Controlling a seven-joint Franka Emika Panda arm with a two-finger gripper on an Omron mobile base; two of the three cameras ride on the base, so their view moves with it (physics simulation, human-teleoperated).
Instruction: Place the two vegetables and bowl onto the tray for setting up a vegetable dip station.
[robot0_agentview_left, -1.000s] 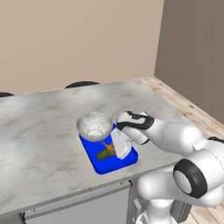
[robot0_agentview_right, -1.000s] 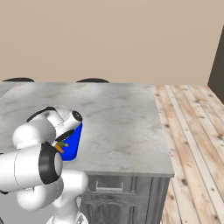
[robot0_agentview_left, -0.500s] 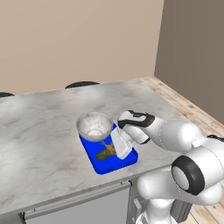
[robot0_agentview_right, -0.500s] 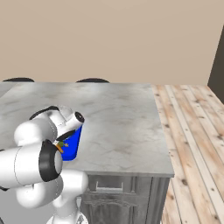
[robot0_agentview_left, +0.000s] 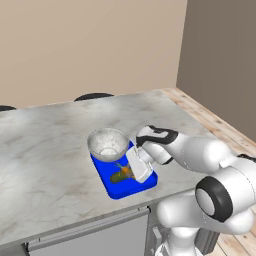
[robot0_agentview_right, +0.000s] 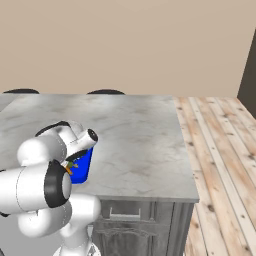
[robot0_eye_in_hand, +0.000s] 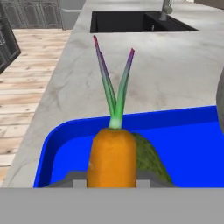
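One slim orange carrot (robot0_eye_in_hand: 112, 157) is pinched in the claw (robot0_eye_in_hand: 105, 178), above the flat blue rimmed tray (robot0_eye_in_hand: 183, 135); dark green cucumber (robot0_eye_in_hand: 148, 159) just beside.

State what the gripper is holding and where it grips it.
The gripper holds the carrot by its orange body, leafy top pointing away, over the blue tray.

Even, bright rendered light; soft faint shadows; no glare, no blur; sharp to edges in all views.
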